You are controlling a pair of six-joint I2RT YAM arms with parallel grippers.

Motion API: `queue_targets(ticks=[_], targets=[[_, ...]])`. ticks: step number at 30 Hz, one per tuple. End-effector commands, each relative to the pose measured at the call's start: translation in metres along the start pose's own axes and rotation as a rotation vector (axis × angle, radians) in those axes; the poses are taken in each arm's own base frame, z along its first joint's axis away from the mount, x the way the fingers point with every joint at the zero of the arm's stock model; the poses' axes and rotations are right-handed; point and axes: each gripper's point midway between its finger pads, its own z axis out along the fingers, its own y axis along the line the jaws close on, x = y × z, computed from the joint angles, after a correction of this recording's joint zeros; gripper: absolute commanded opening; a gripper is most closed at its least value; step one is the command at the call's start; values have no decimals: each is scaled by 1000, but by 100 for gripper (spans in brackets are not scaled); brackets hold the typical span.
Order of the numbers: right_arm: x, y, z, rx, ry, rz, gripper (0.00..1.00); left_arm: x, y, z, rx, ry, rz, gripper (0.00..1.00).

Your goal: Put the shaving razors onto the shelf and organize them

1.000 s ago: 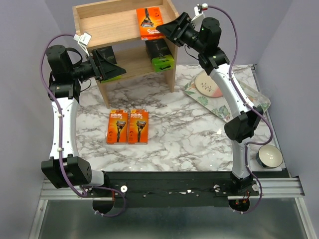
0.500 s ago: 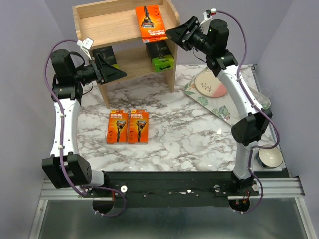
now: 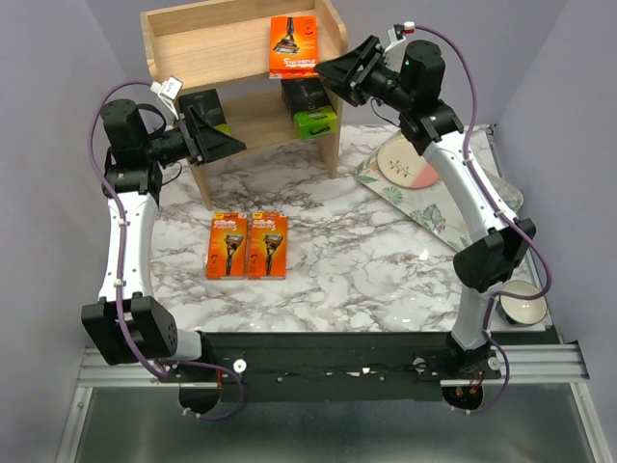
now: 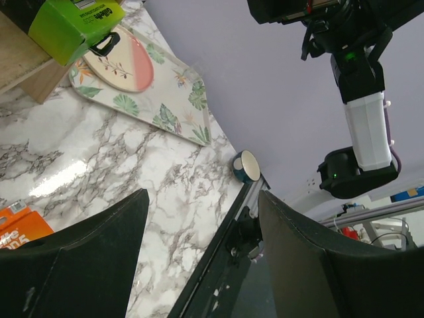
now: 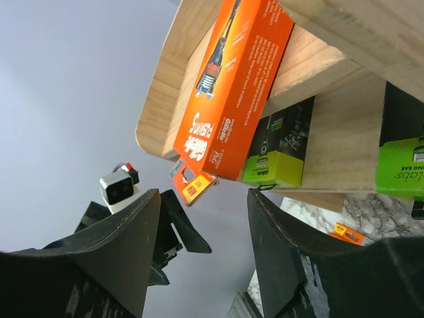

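Facing right end effector [image 3: 328, 69] — orange pack [image 3: 293, 45]

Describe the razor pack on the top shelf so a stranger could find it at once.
Find the wooden shelf at the far edge of the marble table. Near the right end of its top tier lies one orange pack. It's the only pack up there; the other orange packs lie on the table, and the lower tier's packs are dark with green ends.

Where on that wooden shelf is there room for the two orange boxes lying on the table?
Top board of the shelf: bare from the left panel to the orange box. Lower board: a gap between the two dark boxes. The right end is crowded, with the right gripper beside the orange box.
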Motion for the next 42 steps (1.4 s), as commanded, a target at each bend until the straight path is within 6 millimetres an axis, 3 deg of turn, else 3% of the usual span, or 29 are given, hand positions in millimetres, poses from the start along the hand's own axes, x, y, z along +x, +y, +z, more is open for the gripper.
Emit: queue_targets(ticks=[1, 5, 10, 14, 24, 27, 29, 30, 31, 32, 33, 34, 35, 36, 38, 39, 41, 42], targets=[[8, 30, -9, -50, 27, 13, 63, -3, -4, -3, -4, -18, 29, 76], [13, 24, -2, -22, 27, 37, 56, -3, -4, -2, -6, -19, 31, 76], [4, 30, 6, -20, -21, 45, 50, -1, -3, -2, -10, -16, 29, 75], [4, 33, 10, -29, -25, 50, 38, 2, 0, -3, -15, -12, 24, 76], [12, 13, 12, 40, -8, 92, 41, -2, 0, -2, -25, -15, 37, 76], [13, 42, 3, -86, 15, -11, 46, -4, 3, -2, -47, -29, 66, 75], [7, 69, -6, -199, -4, -154, 53, -11, -1, 7, -100, -50, 151, 65], [4, 75, -9, -212, -18, -180, 55, -15, 0, 14, -138, -50, 274, 58], [-1, 78, -12, -218, -33, -199, 57, -18, -4, 22, -163, -49, 329, 42], [-6, 82, -16, -222, -55, -231, 58, -41, -15, 24, -233, -106, 401, 32], [-9, 83, -18, -221, -66, -248, 58, -39, -21, 46, -216, -83, 426, 21], [-13, 81, -20, -213, -77, -264, 59, -49, -21, 52, -246, -105, 453, 0], [-16, 79, -22, -203, -87, -293, 59, -66, -38, 55, -250, -143, 509, 0], [-19, 82, -28, -204, -97, -314, 59, -74, -27, 68, -298, -153, 517, 0], [-19, 72, -32, -184, -97, -388, 58, -95, -36, 74, -332, -212, 559, 0], [-19, 76, -39, -186, -103, -420, 54, -105, -21, 79, -397, -241, 546, 0], [-12, 59, -39, -159, -90, -461, 47, -115, -27, 85, -414, -275, 559, 0], [-10, 58, -40, -159, -86, -474, 43, -118, -19, 89, -435, -278, 553, 0]])
